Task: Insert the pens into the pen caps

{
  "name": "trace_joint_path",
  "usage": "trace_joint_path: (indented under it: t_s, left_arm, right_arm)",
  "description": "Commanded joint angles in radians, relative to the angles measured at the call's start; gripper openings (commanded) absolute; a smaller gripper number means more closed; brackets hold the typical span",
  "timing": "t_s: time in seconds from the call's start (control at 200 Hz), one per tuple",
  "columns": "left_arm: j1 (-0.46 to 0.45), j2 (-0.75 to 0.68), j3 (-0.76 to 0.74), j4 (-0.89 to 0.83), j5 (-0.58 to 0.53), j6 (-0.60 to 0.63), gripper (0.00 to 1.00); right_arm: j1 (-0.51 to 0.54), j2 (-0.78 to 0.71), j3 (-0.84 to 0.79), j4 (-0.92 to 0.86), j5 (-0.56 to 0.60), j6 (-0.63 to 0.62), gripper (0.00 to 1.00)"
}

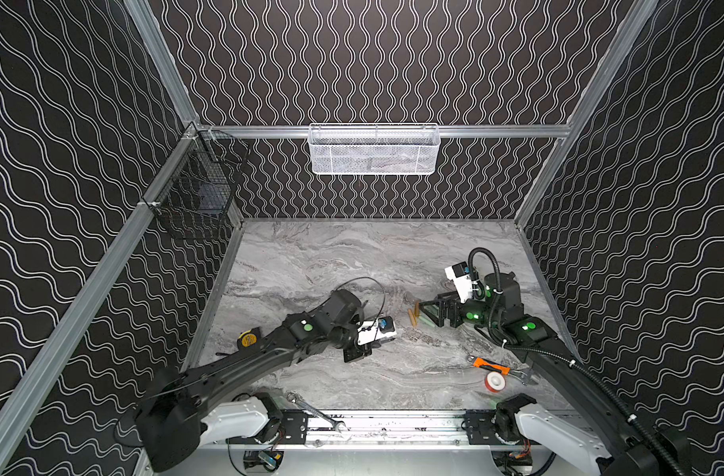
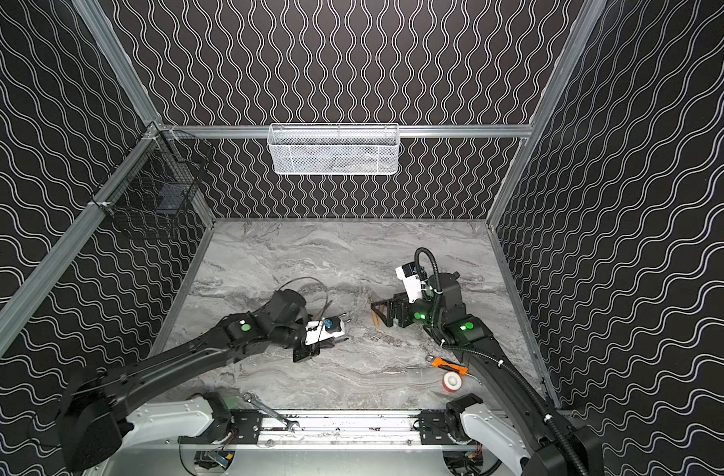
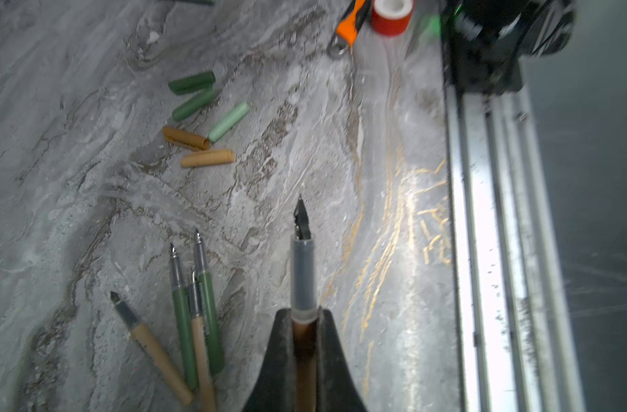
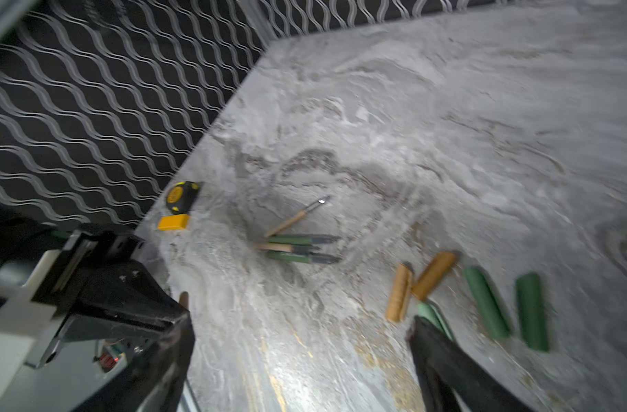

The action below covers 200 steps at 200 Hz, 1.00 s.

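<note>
Evidently mid-pairing: one pen is clamped and a cap is about to be taken.

The left gripper [image 3: 303, 315] is clenched on a tan pen [image 3: 302, 271] by its barrel. The dark nib projects well ahead of the jaws, presumably so that end stays free to enter a cap. The right gripper [image 4: 301, 321] stands released, jaws wide and grasping nothing, high over five loose pen caps [image 3: 207, 158] lying right of the middle of the tabletop [image 1: 352, 255]. One of its fingers [image 4: 447, 356] overlaps the pale green cap [image 4: 428, 311], and two tan caps lie just beside it. That placement suggests a cap pickup. Four loose pens [image 3: 183, 321] lie bunched nearer the left edge, well apart from the caps. The held pen touches no cap and is not lined up with any.
</note>
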<state>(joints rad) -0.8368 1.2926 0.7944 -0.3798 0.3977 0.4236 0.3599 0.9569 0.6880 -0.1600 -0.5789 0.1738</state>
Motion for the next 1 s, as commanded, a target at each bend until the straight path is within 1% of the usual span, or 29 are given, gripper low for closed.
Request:
trace_joint_path:
  t_s: [0.0, 0.09, 0.155, 0.225, 0.31, 0.365, 0.39, 0.556, 0.686, 0.766, 0.841, 0.996]
  left_arm:
    - [0.02, -0.062, -0.019, 0.091, 0.168, -0.156, 0.0]
    - [0.067, -0.111, -0.049, 0.152, 0.266, -0.226, 0.0]
    - [0.097, -0.142, -0.066, 0.19, 0.302, -0.265, 0.0]
    - [0.118, -0.16, -0.07, 0.209, 0.342, -0.283, 0.0]
    - [0.141, -0.167, -0.072, 0.227, 0.378, -0.297, 0.0]
    - [0.158, -0.168, -0.076, 0.25, 0.396, -0.317, 0.0]
    - [0.169, -0.167, -0.077, 0.262, 0.406, -0.326, 0.0]
    - [0.222, -0.172, -0.086, 0.338, 0.462, -0.382, 0.0]
    - [0.259, -0.185, -0.104, 0.408, 0.496, -0.436, 0.0]
    - [0.276, -0.18, -0.101, 0.418, 0.505, -0.449, 0.0]
    - [0.283, -0.178, -0.103, 0.426, 0.515, -0.458, 0.0]
    - [0.298, -0.178, -0.108, 0.448, 0.53, -0.479, 0.0]
  right_arm:
    - [0.001, -0.019, -0.007, 0.15, -0.182, 0.008, 0.98]
    - [0.004, -0.049, -0.029, 0.243, -0.283, 0.034, 0.97]
    - [0.007, -0.068, -0.051, 0.33, -0.346, 0.072, 0.97]
    - [0.022, -0.073, -0.061, 0.399, -0.377, 0.107, 0.96]
    - [0.055, -0.064, -0.054, 0.439, -0.392, 0.124, 0.96]
    - [0.07, -0.056, -0.047, 0.452, -0.386, 0.125, 0.96]
    - [0.105, -0.054, -0.044, 0.455, -0.381, 0.124, 0.96]
    - [0.181, -0.015, -0.051, 0.513, -0.306, 0.143, 0.95]
    - [0.238, 0.023, -0.07, 0.621, -0.276, 0.183, 0.94]
    - [0.271, 0.049, -0.076, 0.682, -0.248, 0.202, 0.93]
    - [0.293, 0.077, -0.076, 0.728, -0.224, 0.222, 0.9]
    - [0.326, 0.129, -0.068, 0.804, -0.191, 0.252, 0.77]
